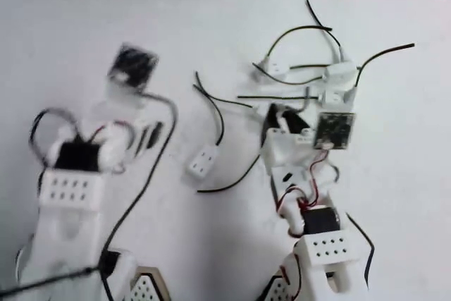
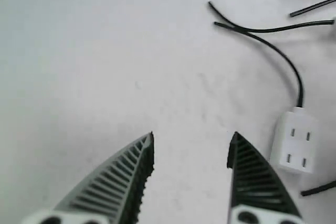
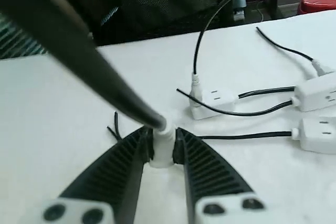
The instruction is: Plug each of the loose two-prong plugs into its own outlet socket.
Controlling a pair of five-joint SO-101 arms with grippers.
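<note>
As ribbed right claw clamps white plug, left claw gapes.

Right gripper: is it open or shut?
Shut on a white plug; the right gripper presses its fingers against both sides.

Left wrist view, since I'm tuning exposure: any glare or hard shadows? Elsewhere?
Left wrist view: table evenly lit, soft shadow by the outlet socket, no glare. Right wrist view: the near cord crosses as a dark band. High view: shadows faint.
</note>
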